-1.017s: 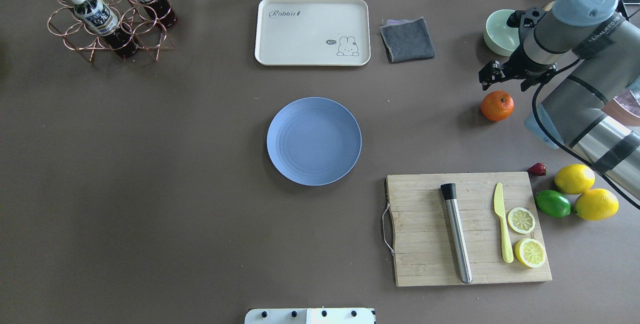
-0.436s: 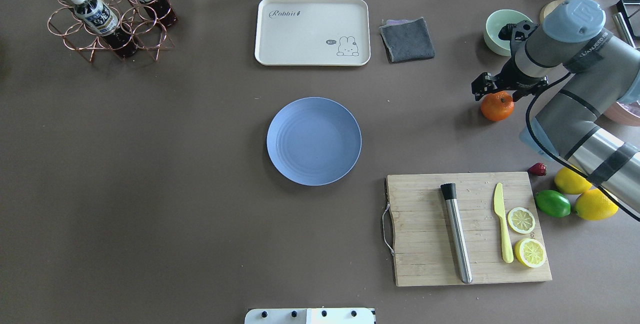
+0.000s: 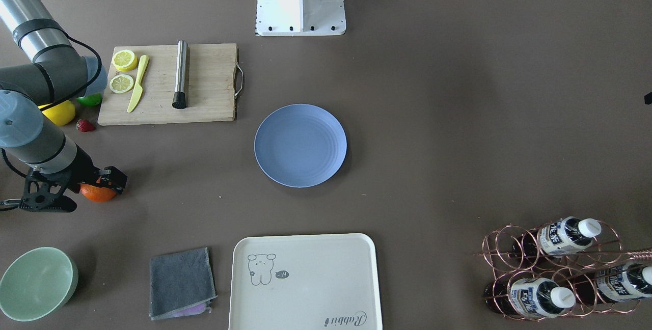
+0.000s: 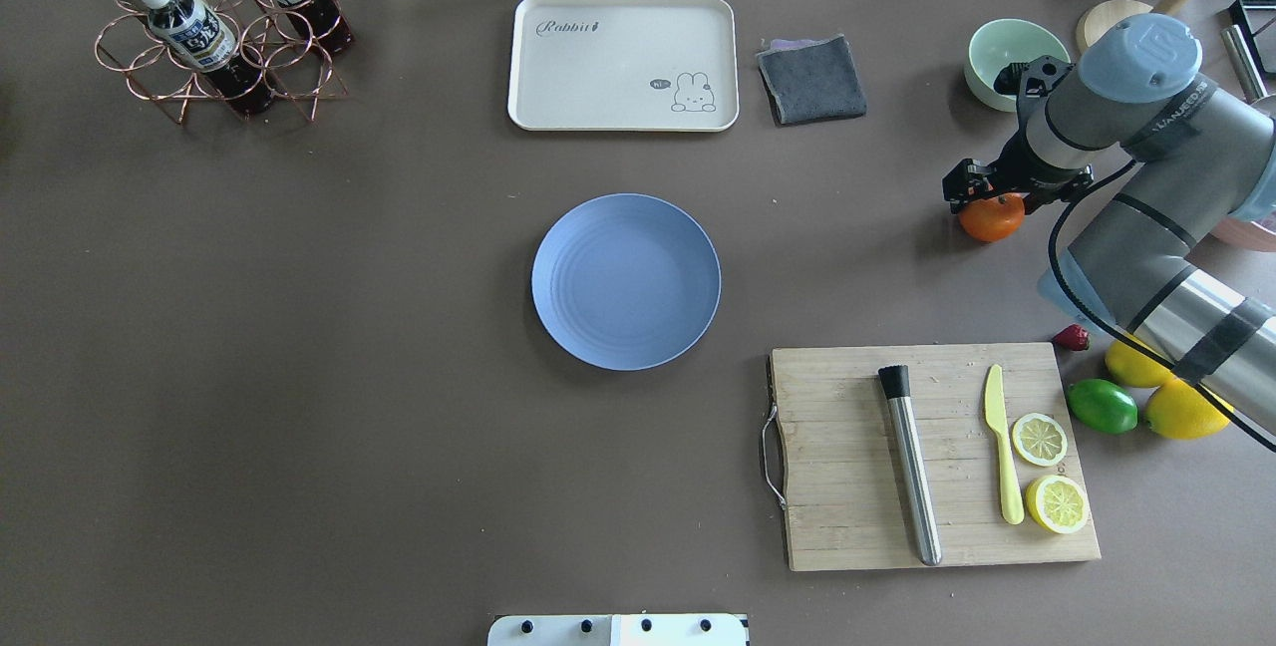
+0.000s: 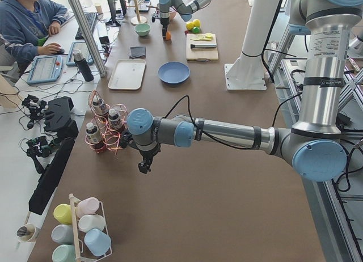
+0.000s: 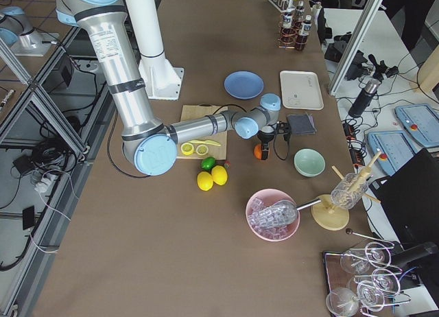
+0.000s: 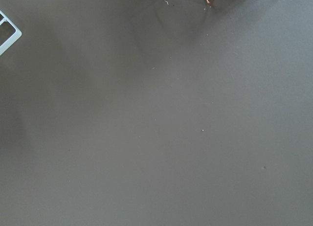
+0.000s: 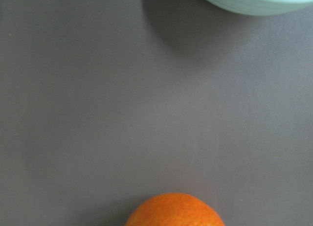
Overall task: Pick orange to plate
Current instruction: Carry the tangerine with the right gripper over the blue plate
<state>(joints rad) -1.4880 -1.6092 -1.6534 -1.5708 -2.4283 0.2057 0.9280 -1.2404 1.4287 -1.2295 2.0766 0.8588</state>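
Over on the robot's right side of the counter (image 4: 379, 407), the orange (image 4: 993, 220) sits on the brown surface, near a pale green bowl (image 4: 997, 53) and well apart from the blue plate (image 4: 625, 281) in the middle. The right pincer (image 4: 989, 197) hangs low over the fruit with its fingers spread apart. The left pincer (image 5: 145, 167) hovers by the bottle rack (image 5: 105, 129); I cannot tell whether it is apart or together.

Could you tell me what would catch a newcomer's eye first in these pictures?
The bright orange near the table's right edge stands out first, with the right gripper just above it. Next comes the blue plate at the table's middle, with nothing on it. Nearer the robot, a wooden cutting board carries two lemon halves, a yellow knife and a metal rod.
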